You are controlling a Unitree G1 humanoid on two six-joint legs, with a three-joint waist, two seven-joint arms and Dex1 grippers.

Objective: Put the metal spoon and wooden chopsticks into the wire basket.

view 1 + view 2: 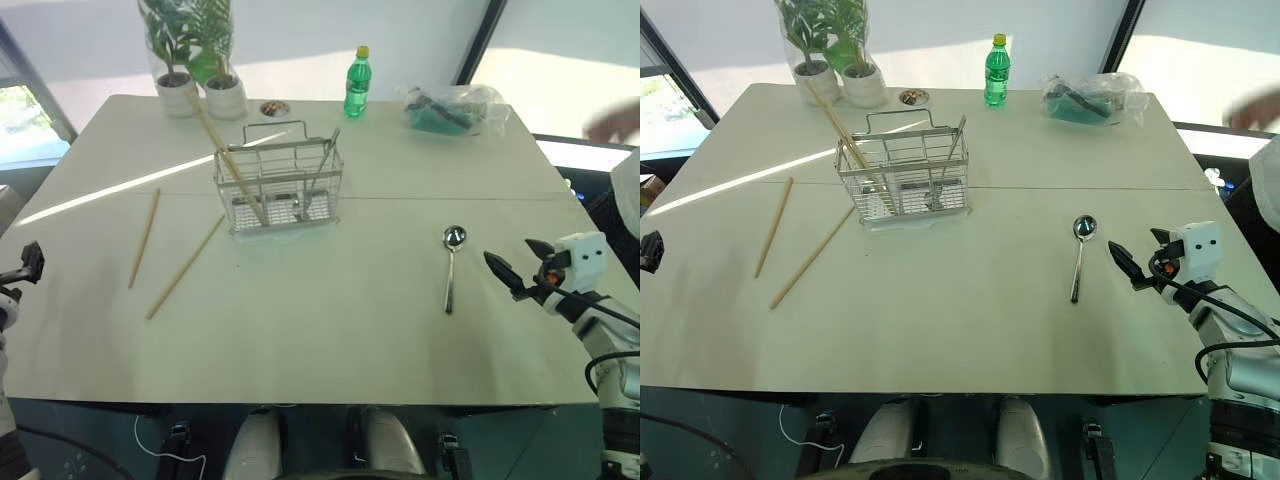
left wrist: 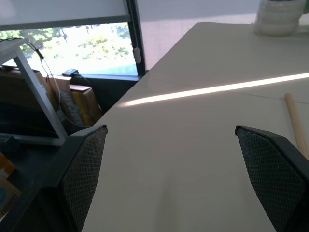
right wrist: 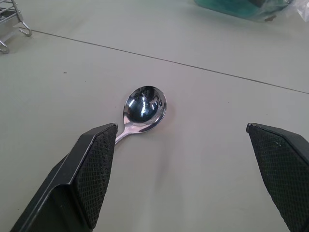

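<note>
Spoon pickup begins: right gripper (image 1: 522, 270), fingers spread wide and empty, faces the metal spoon (image 1: 451, 266); it must close on it. Left gripper (image 2: 183, 179) equally wide, empty.

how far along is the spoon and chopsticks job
Partly done: the wire basket already holds a few utensils, including long wooden sticks leaning out of it. Nothing is in hand: the left gripper and the right gripper are both open and empty. Left to do: the metal spoon lies on the table near the right gripper, and two wooden chopsticks lie left of the basket.
</note>
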